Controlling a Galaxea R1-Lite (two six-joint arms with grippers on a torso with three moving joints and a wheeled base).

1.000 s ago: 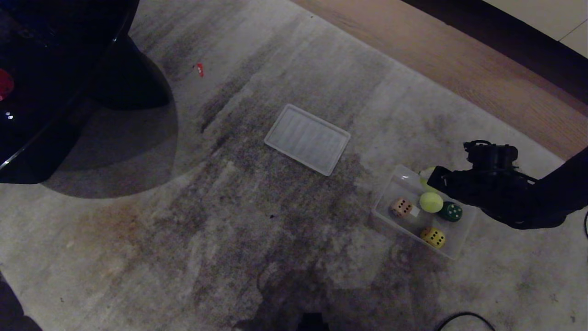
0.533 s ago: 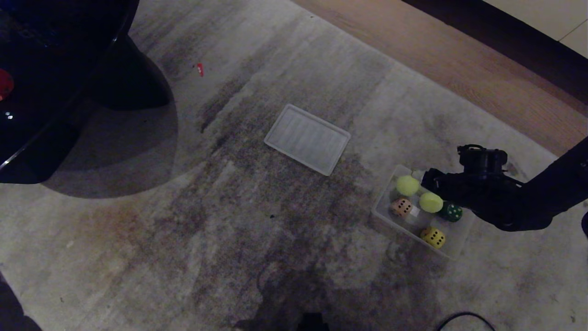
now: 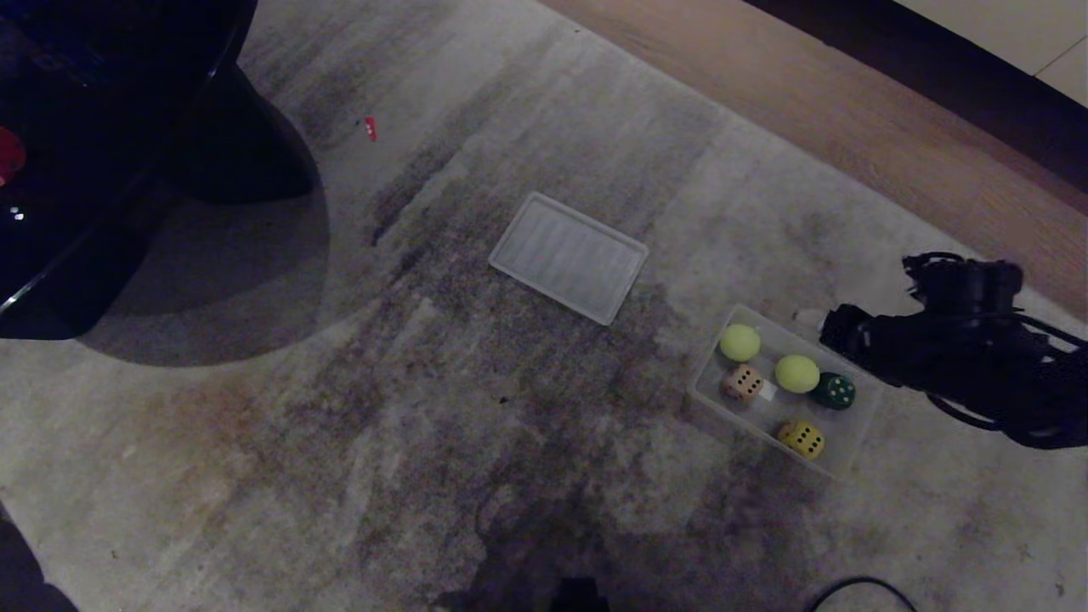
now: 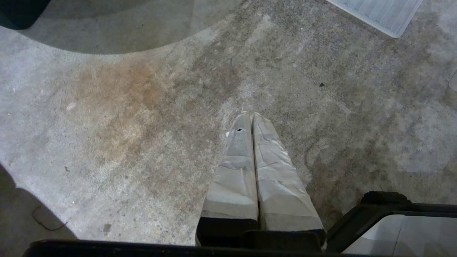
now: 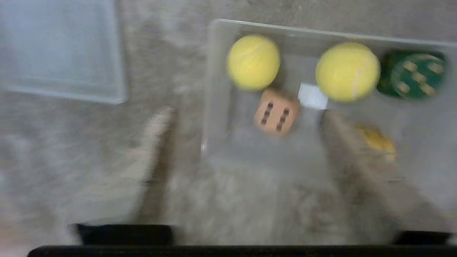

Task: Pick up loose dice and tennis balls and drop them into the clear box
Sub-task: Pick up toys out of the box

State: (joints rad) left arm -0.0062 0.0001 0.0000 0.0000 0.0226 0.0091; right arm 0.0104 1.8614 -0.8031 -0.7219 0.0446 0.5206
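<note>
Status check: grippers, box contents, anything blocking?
Right gripper open, empty, beside the clear box. Left gripper shut, parked over carpet. Box holds two tennis balls, beige, green, yellow dice. No obstruction seen.

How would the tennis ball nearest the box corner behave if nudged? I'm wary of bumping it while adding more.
The tennis ball is round, so it would probably roll at a light touch. The clear box has walls around it, likely stopping it from escaping. Its fuzzy surface suggests decent grip for the right gripper's open fingers.
</note>
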